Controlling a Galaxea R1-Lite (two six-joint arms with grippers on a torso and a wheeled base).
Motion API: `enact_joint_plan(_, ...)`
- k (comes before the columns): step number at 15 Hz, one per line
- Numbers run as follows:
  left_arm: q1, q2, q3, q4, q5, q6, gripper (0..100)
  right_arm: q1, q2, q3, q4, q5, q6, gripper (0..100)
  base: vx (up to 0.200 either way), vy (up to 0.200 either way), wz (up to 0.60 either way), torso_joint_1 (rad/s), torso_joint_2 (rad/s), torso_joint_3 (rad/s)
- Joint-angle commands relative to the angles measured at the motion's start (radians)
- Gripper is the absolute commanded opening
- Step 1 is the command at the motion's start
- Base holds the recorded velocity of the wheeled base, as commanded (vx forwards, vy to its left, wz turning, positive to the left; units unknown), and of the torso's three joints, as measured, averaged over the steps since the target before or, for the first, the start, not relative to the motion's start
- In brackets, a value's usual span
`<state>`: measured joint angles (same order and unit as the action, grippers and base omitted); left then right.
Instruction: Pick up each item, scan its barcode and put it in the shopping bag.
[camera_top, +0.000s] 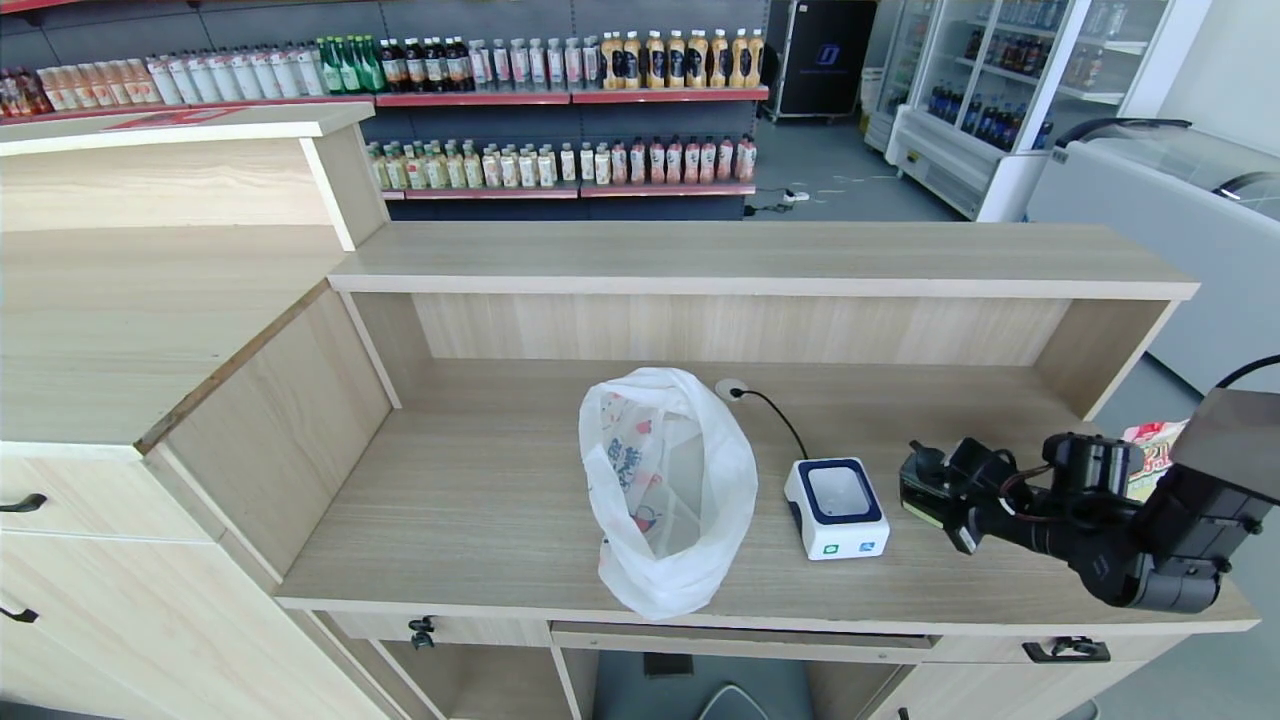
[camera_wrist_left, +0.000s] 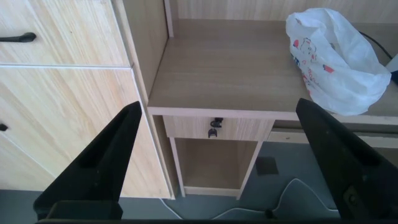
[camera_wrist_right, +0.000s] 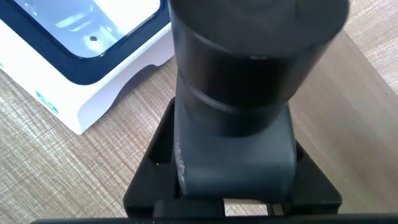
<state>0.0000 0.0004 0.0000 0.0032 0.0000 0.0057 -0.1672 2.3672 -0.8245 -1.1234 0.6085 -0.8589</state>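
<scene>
A white plastic shopping bag (camera_top: 668, 488) stands open in the middle of the counter, with colourful print showing through its side. To its right sits a white scanner (camera_top: 836, 507) with a blue-rimmed window. My right gripper (camera_top: 935, 490) hovers just right of the scanner, shut on a dark cylindrical item (camera_top: 915, 483). In the right wrist view the dark item (camera_wrist_right: 249, 68) stands between the fingers, close beside the scanner (camera_wrist_right: 81, 56). My left gripper (camera_wrist_left: 219, 109) hangs open and empty in front of the counter's left end, well short of the bag (camera_wrist_left: 336, 59).
A colourful snack packet (camera_top: 1155, 455) lies at the counter's right end behind my right arm. A black cable (camera_top: 775, 412) runs from the scanner to a hole in the counter. A raised back shelf (camera_top: 760, 255) and a side wall (camera_top: 270, 430) enclose the counter.
</scene>
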Motion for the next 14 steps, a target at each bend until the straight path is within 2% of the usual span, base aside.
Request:
enact_joint_plan(1, 0.000, 0.000, 0.000, 0.000, 0.000, 0.000, 100, -0.015, -0.097, 0.038, -0.004, 0.002, -0.017, 0, 0.000, 0.000, 0.00, 0.000, 0.00, 0.000)
enact_joint_plan(4, 0.000, 0.000, 0.000, 0.000, 0.000, 0.000, 100, -0.075, -0.263, 0.150, -0.012, 0.002, -0.083, 0, 0.000, 0.000, 0.00, 0.000, 0.00, 0.000)
enact_joint_plan(7, 0.000, 0.000, 0.000, 0.000, 0.000, 0.000, 100, -0.196, -0.579, 0.349, -0.024, 0.011, -0.223, 0, 0.000, 0.000, 0.00, 0.000, 0.00, 0.000)
enact_joint_plan(8, 0.000, 0.000, 0.000, 0.000, 0.000, 0.000, 100, -0.216, -0.620, 0.377, -0.039, 0.014, -0.242, 0, 0.000, 0.000, 0.00, 0.000, 0.00, 0.000)
enact_joint_plan(9, 0.000, 0.000, 0.000, 0.000, 0.000, 0.000, 100, -0.256, -0.726, 0.403, -0.041, 0.073, -0.305, 0, 0.000, 0.000, 0.00, 0.000, 0.00, 0.000)
enact_joint_plan(11, 0.000, 0.000, 0.000, 0.000, 0.000, 0.000, 100, -0.258, -0.824, 0.398, -0.050, 0.229, -0.497, 0, 0.000, 0.000, 0.00, 0.000, 0.00, 0.000)
enact_joint_plan(12, 0.000, 0.001, 0.000, 0.000, 0.000, 0.000, 100, -0.258, -0.826, 0.398, -0.052, 0.238, -0.506, 0, 0.000, 0.000, 0.00, 0.000, 0.00, 0.000)
enact_joint_plan(13, 0.000, 0.000, 0.000, 0.000, 0.000, 0.000, 100, -0.181, -0.872, 0.396, -0.082, 0.381, -0.741, 0, 0.000, 0.000, 0.00, 0.000, 0.00, 0.000)
enact_joint_plan(14, 0.000, 0.000, 0.000, 0.000, 0.000, 0.000, 100, -0.110, -0.890, 0.396, -0.105, 0.421, -0.822, 0, 0.000, 0.000, 0.00, 0.000, 0.00, 0.000)
